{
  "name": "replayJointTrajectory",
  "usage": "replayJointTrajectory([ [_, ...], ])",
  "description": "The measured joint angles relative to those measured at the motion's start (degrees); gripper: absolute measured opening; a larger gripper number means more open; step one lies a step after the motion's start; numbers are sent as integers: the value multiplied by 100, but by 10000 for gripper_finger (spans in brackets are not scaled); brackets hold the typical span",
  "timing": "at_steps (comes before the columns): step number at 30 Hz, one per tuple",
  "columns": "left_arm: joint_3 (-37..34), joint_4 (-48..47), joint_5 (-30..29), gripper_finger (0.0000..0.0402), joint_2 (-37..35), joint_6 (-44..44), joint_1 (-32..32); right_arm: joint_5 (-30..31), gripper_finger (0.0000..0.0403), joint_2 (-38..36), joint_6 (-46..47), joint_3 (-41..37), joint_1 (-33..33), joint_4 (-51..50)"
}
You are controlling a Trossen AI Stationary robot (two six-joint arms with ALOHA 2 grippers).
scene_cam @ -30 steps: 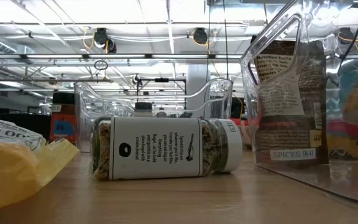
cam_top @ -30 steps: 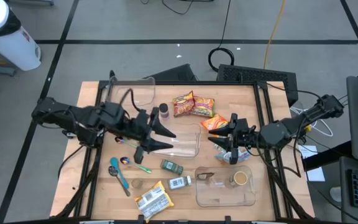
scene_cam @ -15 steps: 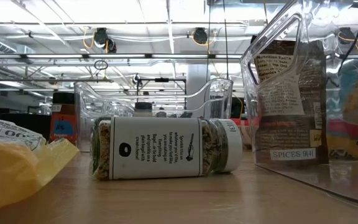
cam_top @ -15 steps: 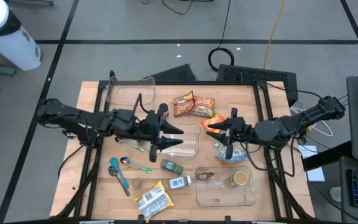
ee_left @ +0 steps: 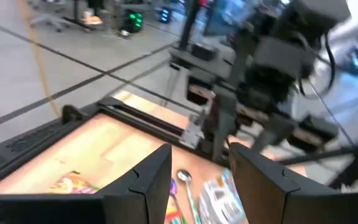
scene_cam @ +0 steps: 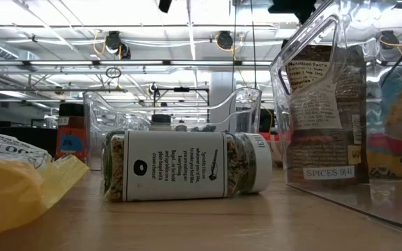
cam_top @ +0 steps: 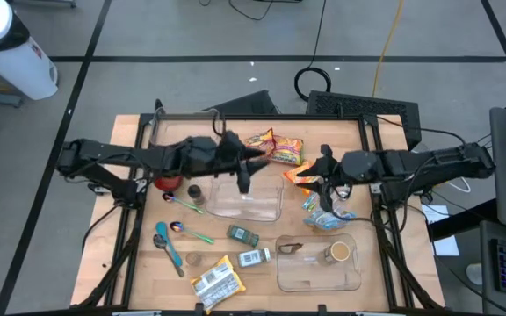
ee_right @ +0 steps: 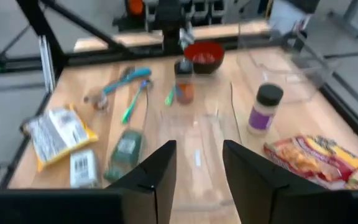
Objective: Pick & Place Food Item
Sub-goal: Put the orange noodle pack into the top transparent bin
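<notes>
From above, both arms hang over the middle of the desk (cam_top: 148,263): the left pincer (cam_top: 246,167) and the right pincer (cam_top: 321,180) each stand parted and empty, so no food item is picked yet, and the ramen packets (cam_top: 273,148) lie at the far centre beside the clear bin (cam_top: 251,202). Since a second ago the left pincer has swung farther across the desk, past the bin toward the packets. Both wrist views show spread fingers (ee_left: 142,180) (ee_right: 160,171) holding nothing, and the low view shows a spice jar (scene_cam: 187,166) lying on its side.

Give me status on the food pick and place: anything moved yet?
Nothing placed that I can see. Both the left gripper and right gripper are open and empty above the table. Left to do: snack packets lie on the wood, and the middle clear bin looks empty.
</notes>
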Motion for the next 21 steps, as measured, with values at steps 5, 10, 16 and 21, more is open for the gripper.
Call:
replayJointTrajectory([
  [5,2,20,-7,170,1,-650,337,-795,157,-55,-443,0,-512,-226],
  [10,2,-29,-5,170,-1,-955,440,-851,185,149,-888,0,-576,-531],
  [16,2,-25,-88,170,-1,-889,442,-140,194,827,-783,0,-454,-1015],
  [21,2,-157,-101,170,-1,-887,456,592,185,1361,-532,-2,-273,-1185],
])
